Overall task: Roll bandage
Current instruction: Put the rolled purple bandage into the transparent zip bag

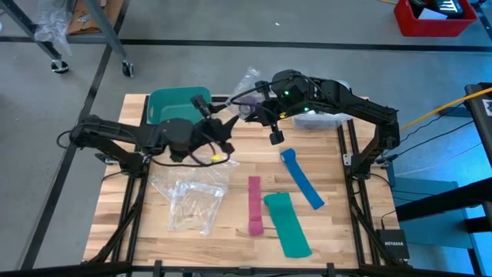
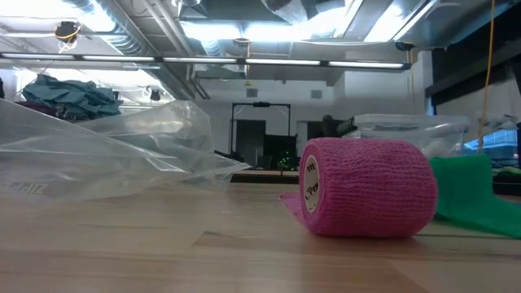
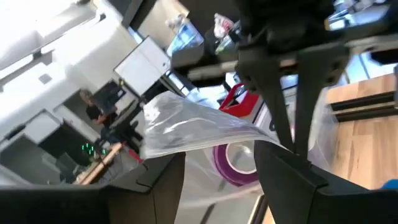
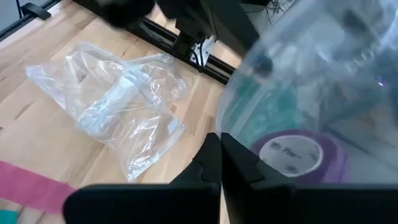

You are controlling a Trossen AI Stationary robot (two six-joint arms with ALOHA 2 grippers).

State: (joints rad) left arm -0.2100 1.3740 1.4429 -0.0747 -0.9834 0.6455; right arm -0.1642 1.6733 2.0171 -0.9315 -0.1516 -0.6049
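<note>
The bandage [image 4: 297, 155], a purple roll, hangs inside a clear bag [image 3: 186, 124] above the bench's far edge, fingers of the right gripper [image 4: 217, 162] pinched shut on the film and those of the left gripper part open around it, so once both grip it they should pull apart gently without tearing.

White "NETGEAR" lettering shows on the black box [image 1: 392, 238] at the table's near right corner

Bright ceiling lights [image 2: 244, 28] glaring in low view, wrist views blurred, soft shadows
</note>
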